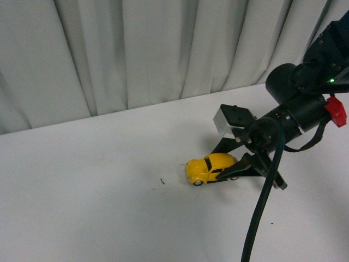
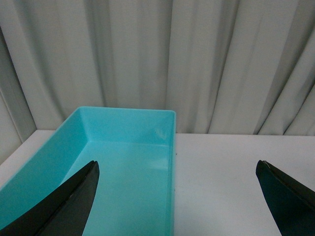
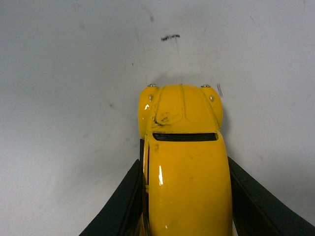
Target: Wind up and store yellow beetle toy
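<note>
Fingers of right gripper [image 1: 214,165] clamped on both flanks of yellow beetle toy [image 1: 203,166], wheels on white table [image 1: 82,207], right of frame center. Left gripper [image 2: 176,167] spread wide, empty, above teal bin [image 2: 123,125].

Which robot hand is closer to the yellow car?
Right. The right hand grips the yellow car on both sides. The left hand hangs open by a turquoise bin, no car in sight.

Glossy yellow beetle toy [image 1: 209,164] stands on its wheels on white table [image 1: 82,207].
</note>
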{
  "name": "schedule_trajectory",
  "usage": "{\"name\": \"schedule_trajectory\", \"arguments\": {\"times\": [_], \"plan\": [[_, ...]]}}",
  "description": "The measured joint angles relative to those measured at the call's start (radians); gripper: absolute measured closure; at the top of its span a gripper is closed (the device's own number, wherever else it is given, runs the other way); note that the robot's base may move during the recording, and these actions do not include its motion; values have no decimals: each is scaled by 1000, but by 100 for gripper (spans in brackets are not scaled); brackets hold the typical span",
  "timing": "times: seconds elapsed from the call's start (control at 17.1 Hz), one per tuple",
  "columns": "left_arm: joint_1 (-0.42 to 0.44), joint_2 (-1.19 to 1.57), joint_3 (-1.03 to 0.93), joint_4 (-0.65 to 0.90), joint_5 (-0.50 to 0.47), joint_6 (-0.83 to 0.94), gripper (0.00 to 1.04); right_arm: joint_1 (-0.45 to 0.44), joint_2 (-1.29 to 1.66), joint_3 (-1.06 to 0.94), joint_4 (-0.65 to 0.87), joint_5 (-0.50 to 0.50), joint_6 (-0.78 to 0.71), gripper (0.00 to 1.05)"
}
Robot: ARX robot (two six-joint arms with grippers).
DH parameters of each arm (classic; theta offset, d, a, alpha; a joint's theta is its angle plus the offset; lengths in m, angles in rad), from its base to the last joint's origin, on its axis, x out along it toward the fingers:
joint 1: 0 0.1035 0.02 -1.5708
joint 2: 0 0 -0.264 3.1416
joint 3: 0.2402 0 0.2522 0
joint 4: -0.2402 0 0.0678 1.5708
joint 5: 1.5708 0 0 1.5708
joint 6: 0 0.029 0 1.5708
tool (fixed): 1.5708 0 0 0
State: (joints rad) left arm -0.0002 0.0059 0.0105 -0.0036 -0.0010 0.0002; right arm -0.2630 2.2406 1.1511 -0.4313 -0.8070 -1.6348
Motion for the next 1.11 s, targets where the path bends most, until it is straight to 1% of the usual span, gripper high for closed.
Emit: {"name": "schedule_trajectory", "arguments": {"times": [0.12,0.29,0.58,0.64,0.7,0.76,0.82,0.88,1.11], "plan": [[0,0,0,0,0,0,7,-48,-9,-30,5,-9,-29,62],[0,0,0,0,0,0,7,-92,-18,-62,-13,-17,-67,62],[0,0,0,0,0,0,7,-185,-25,-85,-59,-20,-95,62],[0,0,0,0,0,0,7,-228,-31,-87,-83,-16,-107,62],[0,0,0,0,0,0,7,-250,-32,-85,-101,-15,-110,62],[0,0,0,0,0,0,7,-252,-32,-84,-99,-17,-110,62],[0,0,0,0,0,0,7,-254,-32,-84,-95,-14,-111,54],[0,0,0,0,0,0,7,-257,-25,-86,-88,19,-105,43],[0,0,0,0,0,0,7,-261,-21,-87,-72,14,-90,5]]}}
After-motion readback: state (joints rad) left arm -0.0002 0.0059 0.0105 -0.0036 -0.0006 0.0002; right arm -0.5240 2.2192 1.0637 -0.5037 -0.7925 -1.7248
